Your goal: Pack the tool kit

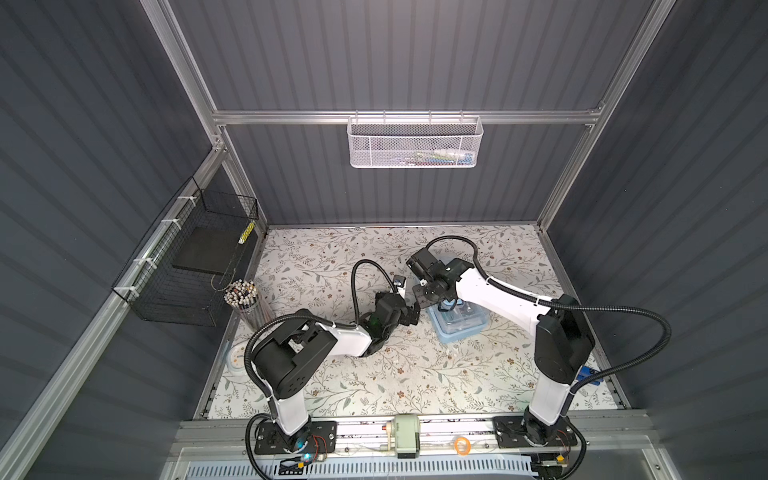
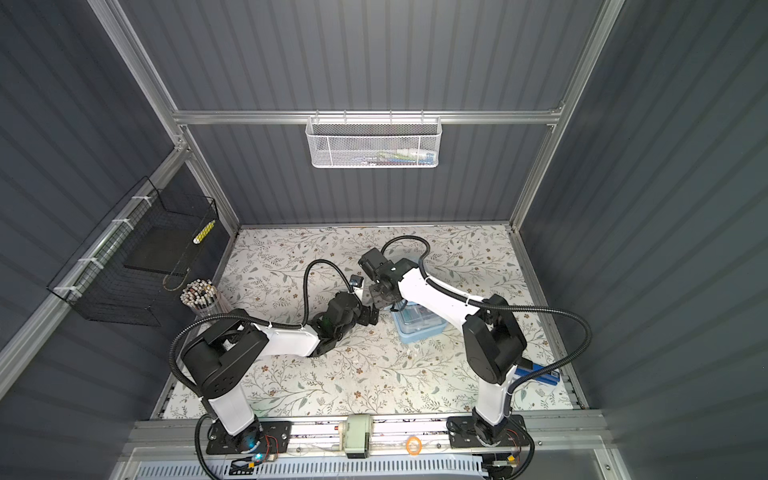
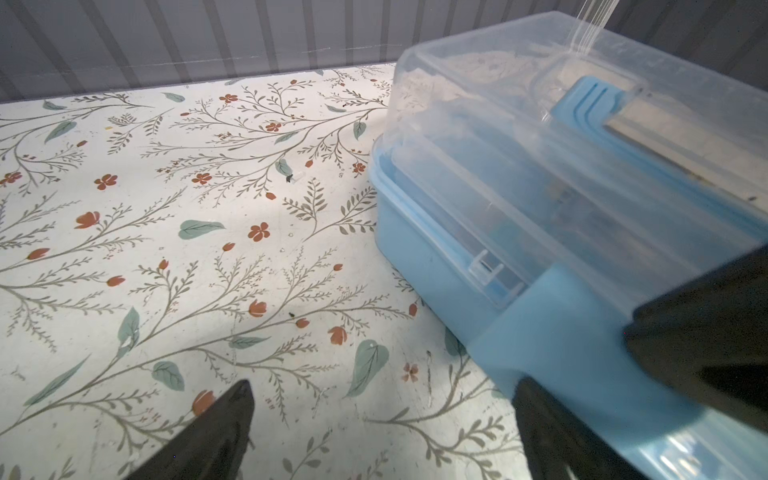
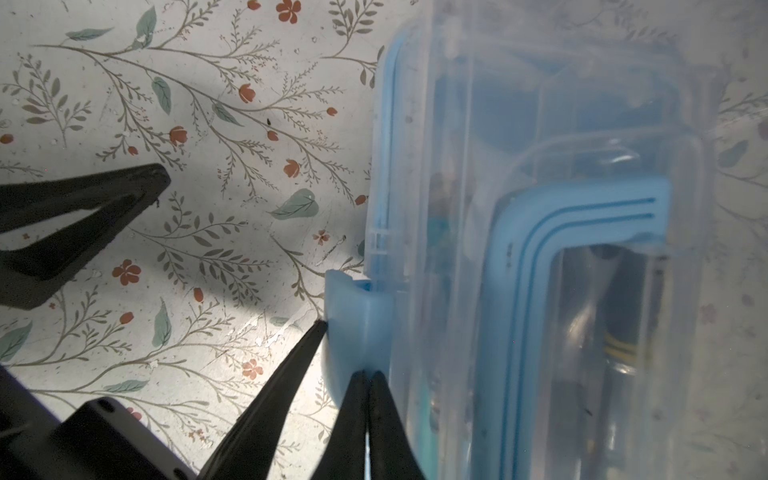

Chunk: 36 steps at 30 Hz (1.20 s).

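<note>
Floral table (image 1: pixel 374 374) w/ tool kit (image 1: pixel 461 328); L pincer (image 3: pixel 384 383) wide, R pincer (image 4: pixel 368 376) closed against its latch (image 4: pixel 357 320)

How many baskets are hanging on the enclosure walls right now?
2: a white mesh metal basket on the back rail, and a black wire basket on the left wall rail. None seems hidden.

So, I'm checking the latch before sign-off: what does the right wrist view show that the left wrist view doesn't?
Only the right wrist view: a yellow-banded tool under the clear lid. Only the left wrist view: the grey back wall and the tool kit side-on. Both: the right gripper against the blue latch, the kit, its folded handle, the floral table.
</note>
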Each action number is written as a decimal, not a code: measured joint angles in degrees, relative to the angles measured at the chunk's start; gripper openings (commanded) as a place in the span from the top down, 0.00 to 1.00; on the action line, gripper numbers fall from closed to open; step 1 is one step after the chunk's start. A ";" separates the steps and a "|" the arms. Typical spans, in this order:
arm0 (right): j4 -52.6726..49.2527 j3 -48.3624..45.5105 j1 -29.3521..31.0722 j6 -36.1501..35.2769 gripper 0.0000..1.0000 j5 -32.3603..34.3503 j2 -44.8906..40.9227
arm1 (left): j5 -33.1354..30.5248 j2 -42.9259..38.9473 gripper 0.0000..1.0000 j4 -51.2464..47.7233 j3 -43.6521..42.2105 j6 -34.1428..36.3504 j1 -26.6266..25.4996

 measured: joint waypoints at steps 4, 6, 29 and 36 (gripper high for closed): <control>-0.04 0.00 0.04 0.00 0.92 0.04 0.20 | 0.17 0.00 0.02 -0.02 0.00 0.00 0.02; -0.07 0.00 0.04 0.02 0.92 0.04 0.42 | 0.24 0.00 0.02 -0.02 0.02 -0.02 0.02; -0.15 0.00 0.24 0.98 0.92 0.09 0.83 | 2.32 0.00 0.02 0.07 0.07 -0.42 0.00; -0.17 0.02 0.31 1.07 0.91 0.07 0.72 | 2.36 0.00 0.02 0.02 0.57 -0.61 0.00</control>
